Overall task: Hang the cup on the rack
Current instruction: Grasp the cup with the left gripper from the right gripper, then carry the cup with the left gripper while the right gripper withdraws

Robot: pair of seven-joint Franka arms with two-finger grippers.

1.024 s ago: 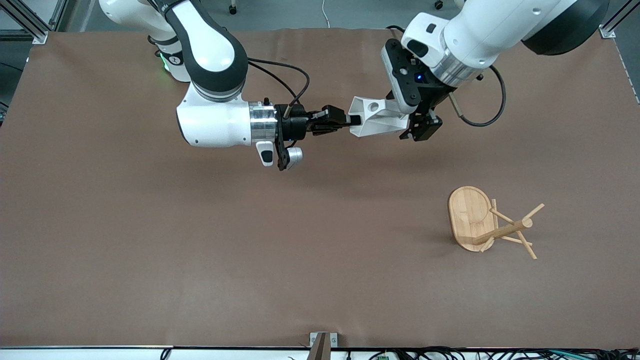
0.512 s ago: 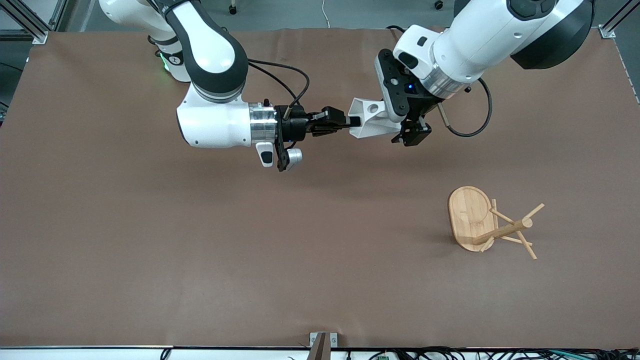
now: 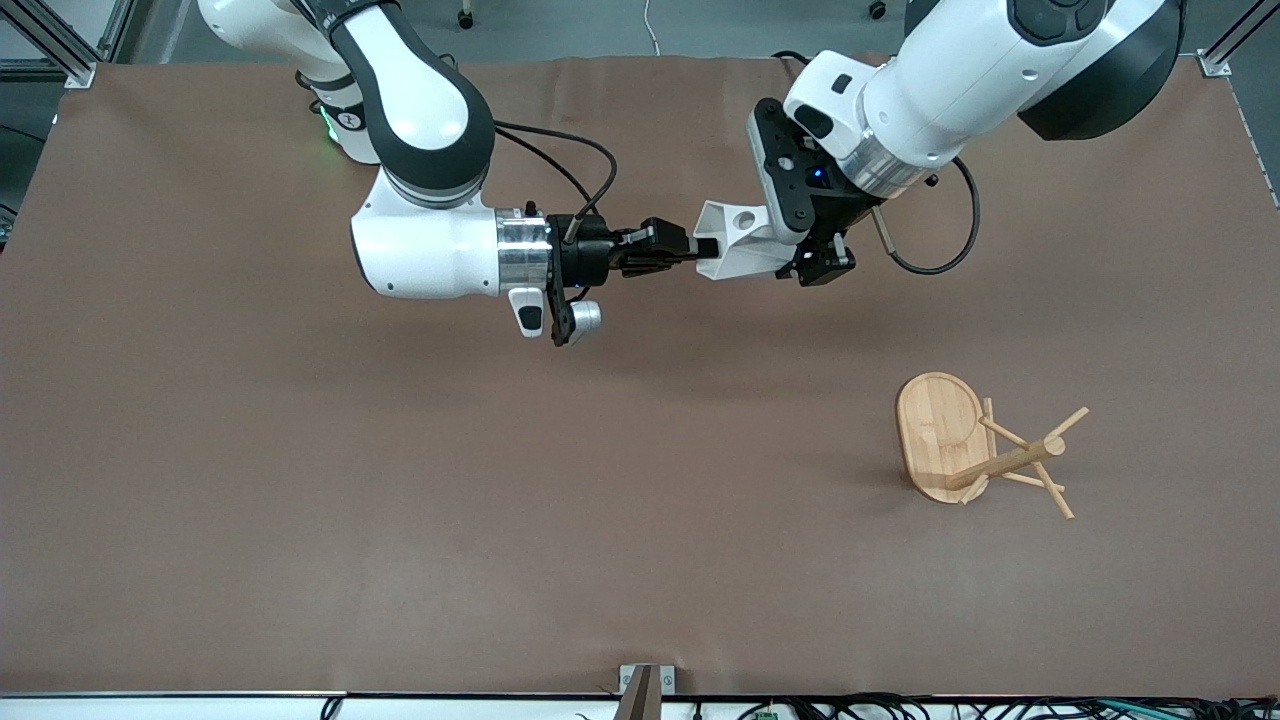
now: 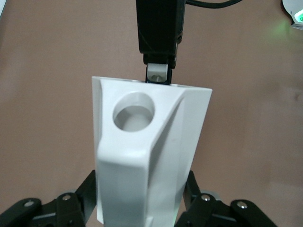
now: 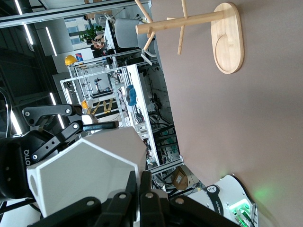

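The white faceted cup (image 3: pixel 748 245) hangs in the air on its side over the table's middle, toward the robots' side, with its holed tab handle (image 3: pixel 743 213) facing up. My right gripper (image 3: pixel 703 246) is shut on the cup's rim wall; the right wrist view shows it pinching that wall (image 5: pixel 142 183). My left gripper (image 3: pixel 803 255) is closed on the cup's body, with its jaws gripping it from both sides. The bamboo rack (image 3: pixel 940 430) stands on the table nearer to the front camera, toward the left arm's end. It also shows in the right wrist view (image 5: pixel 228 40).
The brown table mat (image 3: pixel 400 480) covers the whole table. The rack's thin pegs (image 3: pixel 1050 490) stick outward from its post. A cable (image 3: pixel 930 265) loops off the left wrist.
My left gripper has slid farther along the cup's body toward my right gripper. The right gripper and the cup have barely moved. The rack has not moved.
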